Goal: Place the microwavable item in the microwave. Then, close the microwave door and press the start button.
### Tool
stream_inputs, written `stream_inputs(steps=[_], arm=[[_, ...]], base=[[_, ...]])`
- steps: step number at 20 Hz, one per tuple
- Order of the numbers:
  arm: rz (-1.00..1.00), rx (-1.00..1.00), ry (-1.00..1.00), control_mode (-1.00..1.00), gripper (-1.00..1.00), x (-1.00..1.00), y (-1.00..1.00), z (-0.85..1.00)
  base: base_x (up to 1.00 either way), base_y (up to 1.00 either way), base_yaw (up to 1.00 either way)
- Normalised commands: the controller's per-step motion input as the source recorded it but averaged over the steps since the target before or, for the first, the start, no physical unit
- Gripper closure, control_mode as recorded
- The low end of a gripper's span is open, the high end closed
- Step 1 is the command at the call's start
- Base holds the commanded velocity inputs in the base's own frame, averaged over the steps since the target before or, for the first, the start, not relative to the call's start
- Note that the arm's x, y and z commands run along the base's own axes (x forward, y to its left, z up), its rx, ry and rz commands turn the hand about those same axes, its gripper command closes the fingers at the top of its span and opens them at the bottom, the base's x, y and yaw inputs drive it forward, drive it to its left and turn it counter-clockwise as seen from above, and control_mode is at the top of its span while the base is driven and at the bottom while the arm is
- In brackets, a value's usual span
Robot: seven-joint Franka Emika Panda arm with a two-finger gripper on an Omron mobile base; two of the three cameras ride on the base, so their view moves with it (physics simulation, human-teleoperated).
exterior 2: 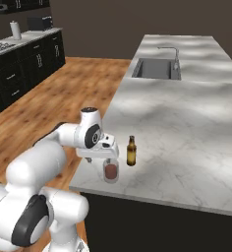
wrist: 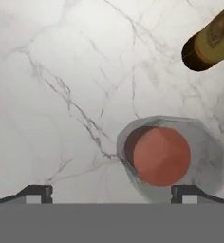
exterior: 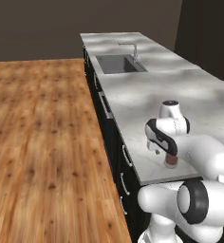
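The microwavable item (wrist: 161,155), a reddish-brown squat cylinder inside a clear cup, stands on the marble surface (exterior 2: 187,128) near its front edge. The hand (wrist: 111,192) hangs just above it, fingertips (wrist: 38,192) spread wide, holding nothing. A brown bottle (exterior 2: 131,151) stands just beside it, cut off in the hand view.

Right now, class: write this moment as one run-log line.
phase: approach | gripper: open, above cup | cup: upright on marble counter, off-centre toward one fingertip | bottle: beside cup | grasp: not yet
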Motion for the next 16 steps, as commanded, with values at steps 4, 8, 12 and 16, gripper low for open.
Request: stream_inputs(steps=[4,8,12,16], arm=[[0.0,0.0,0.0,-1.0,-1.0,0.19,-0.02,-0.25],[0.0,0.0,0.0,-1.0,-1.0,0.3,0.0,-0.33],[0.0,0.0,0.0,-1.0,-1.0,0.26,-0.05,-0.2],[0.02,0.0,0.0,-1.0,-1.0,0.26,-0.1,-0.19]], base=[[0.0,0.0,0.0],[0.0,0.0,0.0],[0.0,0.0,0.0],[0.0,0.0,0.0]])
